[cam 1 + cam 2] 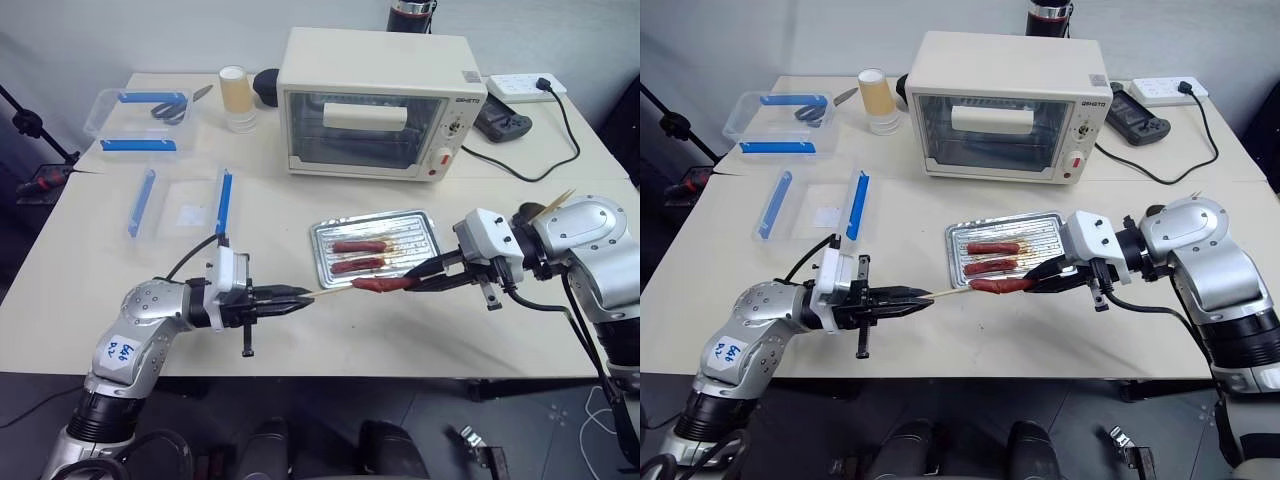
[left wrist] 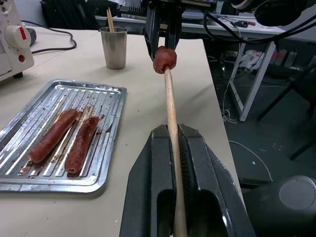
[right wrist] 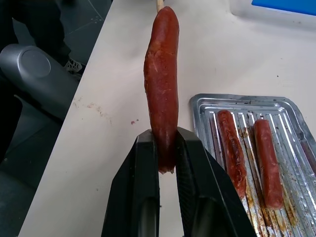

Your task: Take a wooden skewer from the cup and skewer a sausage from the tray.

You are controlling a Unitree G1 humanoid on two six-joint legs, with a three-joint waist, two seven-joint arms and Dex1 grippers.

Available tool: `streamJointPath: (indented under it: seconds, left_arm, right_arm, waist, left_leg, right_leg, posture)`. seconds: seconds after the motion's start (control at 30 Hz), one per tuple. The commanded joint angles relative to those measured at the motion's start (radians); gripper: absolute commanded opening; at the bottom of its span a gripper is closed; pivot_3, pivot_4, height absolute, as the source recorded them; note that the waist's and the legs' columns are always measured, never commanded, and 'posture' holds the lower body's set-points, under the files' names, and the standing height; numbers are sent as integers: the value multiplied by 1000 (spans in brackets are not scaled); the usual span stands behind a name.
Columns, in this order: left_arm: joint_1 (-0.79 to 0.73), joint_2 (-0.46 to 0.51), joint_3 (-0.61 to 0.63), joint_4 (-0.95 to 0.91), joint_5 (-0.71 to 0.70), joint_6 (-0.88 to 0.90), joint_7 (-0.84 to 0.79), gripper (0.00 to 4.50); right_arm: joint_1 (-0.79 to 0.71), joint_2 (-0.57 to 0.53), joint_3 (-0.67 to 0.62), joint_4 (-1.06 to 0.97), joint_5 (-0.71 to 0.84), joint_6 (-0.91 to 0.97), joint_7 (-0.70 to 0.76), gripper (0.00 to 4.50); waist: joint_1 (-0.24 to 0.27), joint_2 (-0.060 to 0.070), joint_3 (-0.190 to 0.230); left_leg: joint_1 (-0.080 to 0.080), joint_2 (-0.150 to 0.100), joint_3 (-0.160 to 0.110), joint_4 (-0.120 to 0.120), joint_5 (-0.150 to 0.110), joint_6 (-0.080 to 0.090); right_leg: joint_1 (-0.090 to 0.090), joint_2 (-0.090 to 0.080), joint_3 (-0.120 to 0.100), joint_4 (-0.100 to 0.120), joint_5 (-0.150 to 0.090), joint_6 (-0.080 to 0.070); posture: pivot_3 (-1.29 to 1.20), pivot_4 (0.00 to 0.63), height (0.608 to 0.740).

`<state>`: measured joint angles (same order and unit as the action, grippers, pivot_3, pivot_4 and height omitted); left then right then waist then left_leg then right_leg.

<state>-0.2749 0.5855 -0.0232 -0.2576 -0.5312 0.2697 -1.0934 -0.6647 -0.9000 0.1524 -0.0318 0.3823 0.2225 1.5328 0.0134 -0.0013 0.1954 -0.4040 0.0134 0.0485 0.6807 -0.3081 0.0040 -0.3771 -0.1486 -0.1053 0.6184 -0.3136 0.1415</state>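
The sausage [image 1: 382,284] hangs just in front of the tray [image 1: 426,223], pinched in my right gripper [image 1: 418,277], which angles down leftward. My left gripper [image 1: 296,296], level, clamps the wooden skewer [image 2: 170,113], whose tip enters the sausage.

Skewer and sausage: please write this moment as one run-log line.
left gripper: shut on wooden skewer | right gripper: shut on sausage | skewer tip in sausage | two sausages on tray

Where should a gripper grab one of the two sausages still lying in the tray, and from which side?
Grip a sausage across its middle, coming from above, fingers straddling its width. It lies flat along the tray ridges beside its twin, so the raised rim blocks a sideways approach.
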Motion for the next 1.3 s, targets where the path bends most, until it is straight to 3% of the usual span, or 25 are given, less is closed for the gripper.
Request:
streamJointPath:
  seconds: [0.03,0.47,1.3]
  left_arm:
    - [-17,-5,-8,-4,-4,-14,-16,0]
    - [-81,-21,-80,27,50,-7,-26,0]
    - [-225,-146,-171,129,127,-10,-39,0]
  right_arm:
    - [-10,-13,1,-19,-3,-7,40,297]
    - [-53,-13,29,-24,-33,-3,50,297]
    - [-71,16,56,-80,-18,56,52,297]
  waist:
    - [2,0,0]
    - [9,0,0]
    - [11,0,0]
  left_leg:
    - [0,0,0,0,0,0]
    - [0,0,0,1,0,0]
    - [0,0,0,2,0,0]
  right_leg:
    - [0,0,0,0,0,0]
    - [0,0,0,0,0,0]
    - [0,0,0,1,0,0]
  posture:
    - [0,150,740]
    - [0,150,740]
    - [0,150,740]
